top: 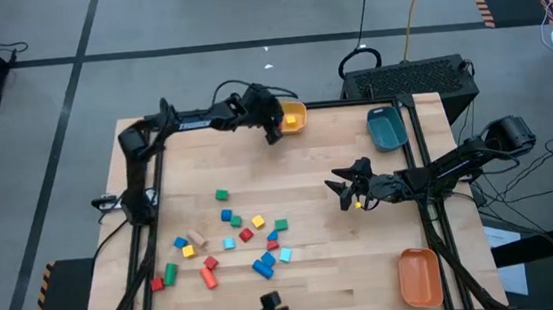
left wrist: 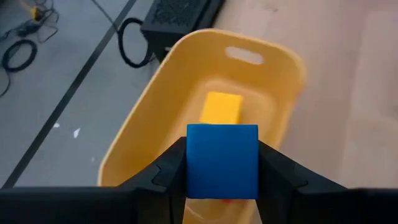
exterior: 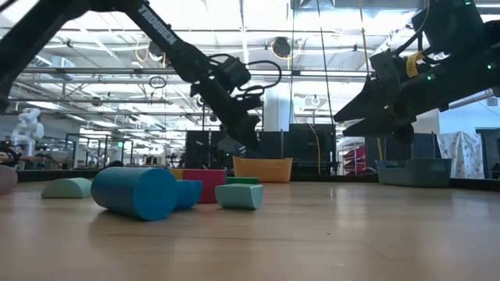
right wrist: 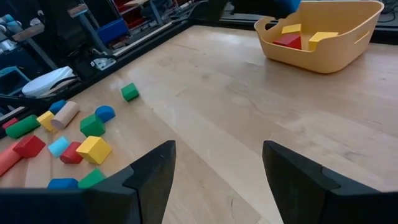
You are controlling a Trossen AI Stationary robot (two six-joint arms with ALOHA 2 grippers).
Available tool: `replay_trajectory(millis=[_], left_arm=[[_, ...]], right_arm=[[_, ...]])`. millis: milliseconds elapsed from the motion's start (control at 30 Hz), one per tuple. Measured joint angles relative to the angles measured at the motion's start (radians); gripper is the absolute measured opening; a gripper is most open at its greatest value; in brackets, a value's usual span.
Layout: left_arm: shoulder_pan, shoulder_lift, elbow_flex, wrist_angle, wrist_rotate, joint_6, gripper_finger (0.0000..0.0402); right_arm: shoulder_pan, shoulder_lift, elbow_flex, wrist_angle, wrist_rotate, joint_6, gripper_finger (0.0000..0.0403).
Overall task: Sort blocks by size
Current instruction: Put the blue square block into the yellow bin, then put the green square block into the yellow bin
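Note:
My left gripper (top: 275,128) reaches to the yellow bin (top: 299,104) at the table's far edge and is shut on a blue cube (left wrist: 222,160). A yellow block (left wrist: 221,109) lies on the floor of the yellow bin (left wrist: 149,106), and the right wrist view also shows a red block (right wrist: 287,40) in it. My right gripper (top: 344,187) hovers open over bare table right of centre, with nothing between its fingers (right wrist: 155,171). Several loose blocks (top: 243,236) in red, blue, cyan, green, yellow and plain wood lie on the table's near left part. My left gripper pinches the blue cube by two opposite side faces (left wrist: 193,163), one finger (left wrist: 168,168) on each. The fingers slant down from the table's left side. The cube sits square between them, lifted clear over the bin's end nearest the arm.
A teal bin (top: 387,127) stands at the far right and an orange bin (top: 420,275) at the near right corner. In the low view a blue cylinder (exterior: 137,193) and a pale green block (exterior: 240,195) lie close to the camera. Bare wood lies between the bins.

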Motion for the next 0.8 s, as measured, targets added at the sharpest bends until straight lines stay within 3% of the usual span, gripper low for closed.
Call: replay_trajectory(millis=[267,533,800], left_arm=[[0.022,0.08,0.103,-0.046,-0.015,0.0,0.0139],[0.022,0.085,0.109,-0.039,-0.058,-0.05,0.0172],[0.022,0.084,0.109,-0.042,-0.059,-0.05,0.018]], right_arm=[[0.0,0.0,0.0,-0.001,0.001,-0.012,0.0228],[0.0,0.0,0.0,-0.003,0.002,-0.012,0.0228],[0.0,0.0,0.0,-0.003,0.001,-0.012,0.0228]])
